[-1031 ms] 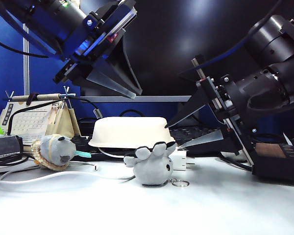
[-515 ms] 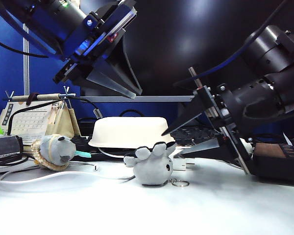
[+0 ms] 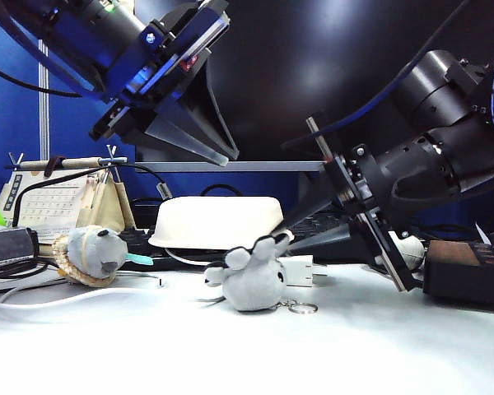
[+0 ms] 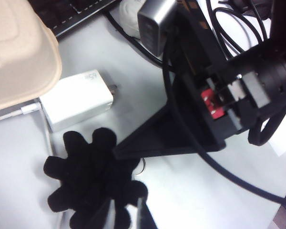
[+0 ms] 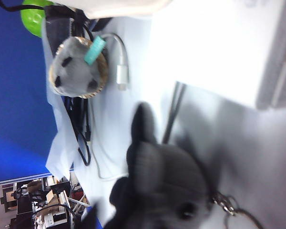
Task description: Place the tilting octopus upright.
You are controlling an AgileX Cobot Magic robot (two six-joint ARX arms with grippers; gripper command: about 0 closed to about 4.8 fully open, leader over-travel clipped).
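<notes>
Left gripper [image 3: 199, 136] is held high above the bench's back-left area, jaws nearly closed, empty. Octopus [image 3: 249, 278] lies mid-bench, upside down, tentacles up. Right gripper [image 3: 290, 236], nearer, is seen closing on the tentacles; grasp cannot be confirmed.

Blurred octopus [image 5: 167, 183] w/ keyring [image 5: 229, 206]
</notes>
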